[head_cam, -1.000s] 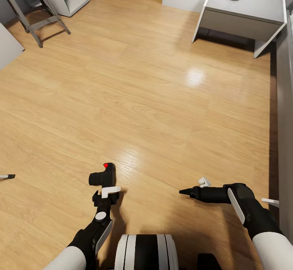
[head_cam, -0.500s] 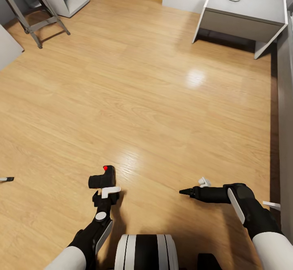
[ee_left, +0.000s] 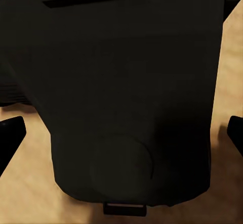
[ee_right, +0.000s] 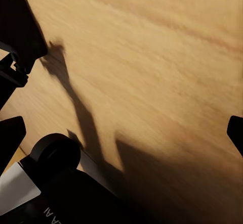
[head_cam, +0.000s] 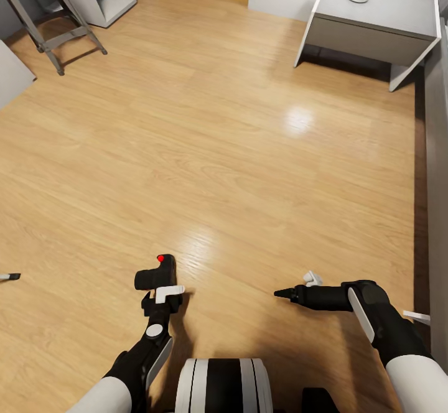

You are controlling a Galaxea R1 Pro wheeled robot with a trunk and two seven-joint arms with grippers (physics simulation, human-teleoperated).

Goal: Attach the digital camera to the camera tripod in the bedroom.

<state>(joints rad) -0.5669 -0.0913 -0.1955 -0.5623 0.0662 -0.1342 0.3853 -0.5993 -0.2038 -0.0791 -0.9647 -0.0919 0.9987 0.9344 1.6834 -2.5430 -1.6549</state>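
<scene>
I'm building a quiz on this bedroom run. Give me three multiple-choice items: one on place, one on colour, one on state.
1. Where is the digital camera?
A. on the nightstand
B. in the left gripper
C. on the floor

2. What colour is the camera's top button?
A. red
B. green
C. white

3. What does the right gripper hold?
A. the camera
B. a lamp
C. nothing

Answers: 1 C, it lies on the wood floor under the open left gripper; 2 A, a red dot shows on its top; 3 C, its fingers show only floor between them.

Glossy wood plank floor; matt black digital camera.
</scene>
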